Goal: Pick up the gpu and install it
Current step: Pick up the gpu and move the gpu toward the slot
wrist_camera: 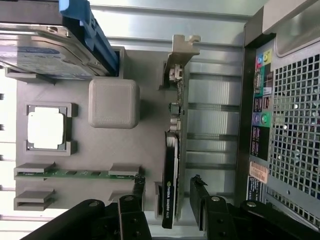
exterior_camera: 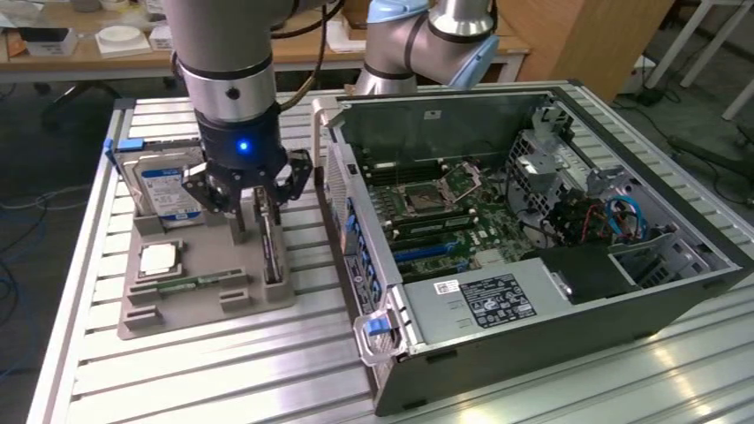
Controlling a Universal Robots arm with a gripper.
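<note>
GPU point(exterior_camera: 272, 256) standing on edge in tray point(exterior_camera: 200, 314) slot, at 9 o'clock of open case point(exterior_camera: 531, 291) in exterior view. Claw point(exterior_camera: 261, 225) part open right over it, one finger each side of card, gap showing on both sides in wrist view, nothing gripped. Hard drive point(exterior_camera: 165, 185) at 11 o'clock of GPU, CPU point(exterior_camera: 159, 259) at 9 o'clock, both seated in tray.

The arm point(exterior_camera: 224, 53) stands vertical at the exterior view's left, pointing straight down. The gripper point(exterior_camera: 257, 219) hangs low, its two dark fingers point(wrist_camera: 132, 215) parallel, spread apart, gripping nothing.
</note>
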